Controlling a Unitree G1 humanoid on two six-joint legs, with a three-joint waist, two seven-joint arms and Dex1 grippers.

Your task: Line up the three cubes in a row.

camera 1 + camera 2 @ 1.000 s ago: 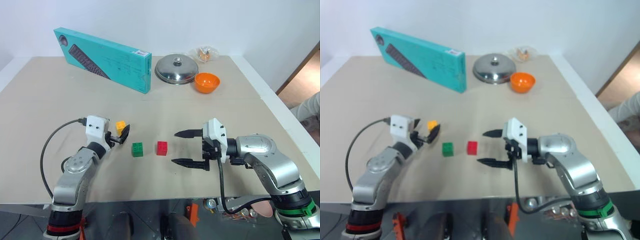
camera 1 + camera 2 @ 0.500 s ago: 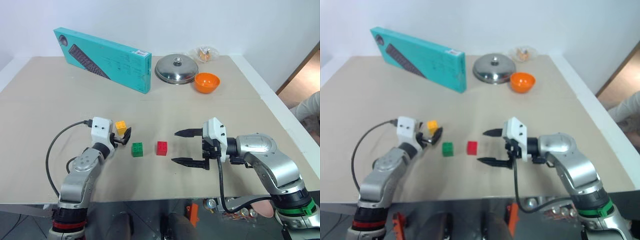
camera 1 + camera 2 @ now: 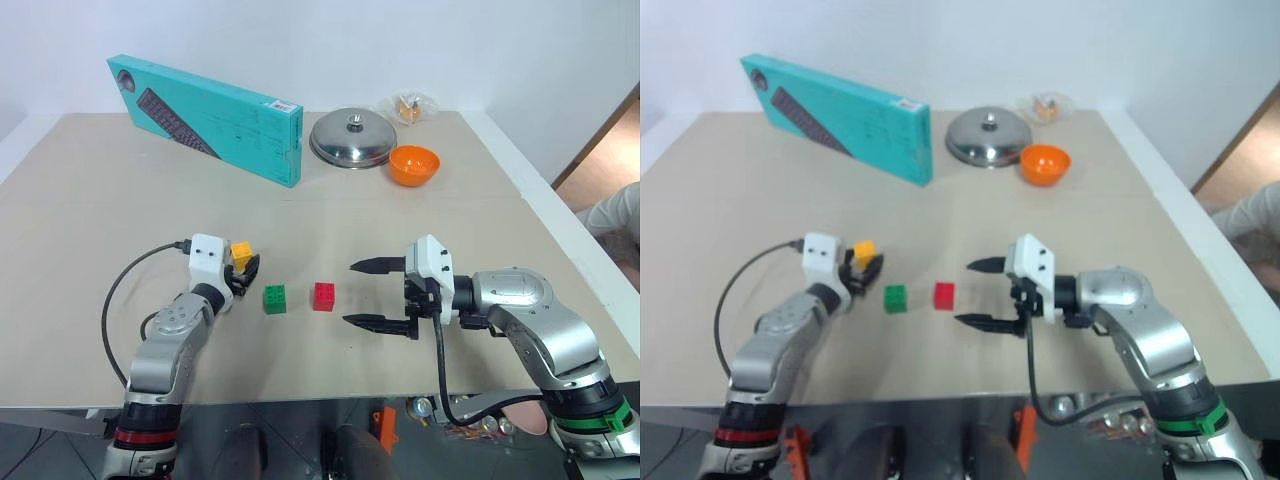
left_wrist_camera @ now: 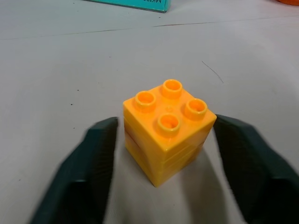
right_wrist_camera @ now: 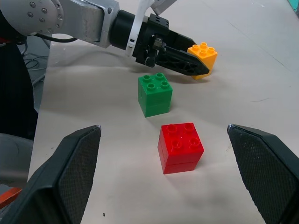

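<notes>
The yellow-orange cube [image 3: 241, 254] rests on the table between the fingers of my left gripper [image 3: 244, 268]. In the left wrist view both black fingers [image 4: 243, 154] press in at the sides of this cube [image 4: 168, 130], and both are blurred. A green cube [image 3: 274, 298] sits just right of it, nearer the front edge. The red cube [image 3: 324, 296] stands beside the green one. My right gripper [image 3: 349, 293] hovers right of the red cube, pointing left, open and empty. The right wrist view shows the green cube [image 5: 154, 94], the red cube [image 5: 181, 147] and the yellow-orange cube [image 5: 203, 52].
A teal keyboard box [image 3: 205, 118] lies at the back left. A steel lid [image 3: 352, 137], an orange bowl [image 3: 414, 164] and a clear bag [image 3: 407, 105] stand at the back right. A person's sleeve [image 3: 620, 215] shows at the right edge.
My left gripper has edged forward and its fingers have come together around the yellow-orange cube. The right arm and the other two cubes have not moved.
</notes>
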